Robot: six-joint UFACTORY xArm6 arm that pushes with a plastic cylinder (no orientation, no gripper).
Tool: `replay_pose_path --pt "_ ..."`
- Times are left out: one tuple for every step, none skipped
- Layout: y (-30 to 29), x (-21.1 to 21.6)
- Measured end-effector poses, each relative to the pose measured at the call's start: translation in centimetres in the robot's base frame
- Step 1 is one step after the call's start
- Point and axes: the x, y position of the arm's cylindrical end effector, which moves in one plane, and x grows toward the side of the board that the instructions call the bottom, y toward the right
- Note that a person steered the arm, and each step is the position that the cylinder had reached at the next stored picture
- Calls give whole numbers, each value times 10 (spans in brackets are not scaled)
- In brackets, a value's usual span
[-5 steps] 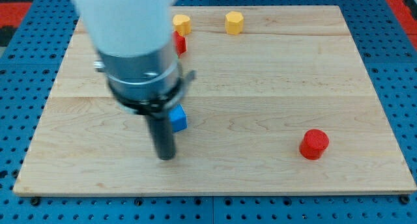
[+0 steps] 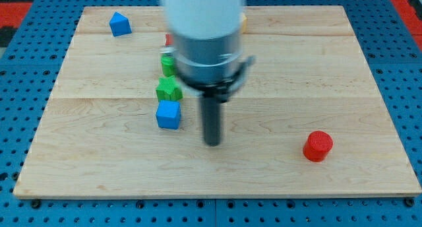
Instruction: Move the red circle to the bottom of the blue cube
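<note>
My tip [image 2: 212, 143] between blue cube [image 2: 168, 114], red circle [image 2: 318, 146]

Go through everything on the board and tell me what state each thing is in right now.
red circle: upright, untouched, near the view's bottom right
blue cube: flat, just below a green block
other blue block: alone, top left
my tip: on the board, between cube and circle, touching neither

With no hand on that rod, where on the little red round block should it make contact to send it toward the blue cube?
My tip can only push. I would probably touch the red circle on its curved wall at the view's right, slightly low, so it slides left toward the spot below the blue cube. Being round, it may slip aside unless pushed through its centre.
</note>
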Motion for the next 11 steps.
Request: replay_pose_path --pt "111 -27" --pt "235 -18" --pt "267 33" --pt "202 38" --pt "111 13" --pt "5 3" --pt "-19 14" --pt "11 36" --pt "-50 36" --pt "-80 36" --pt "-69 38"
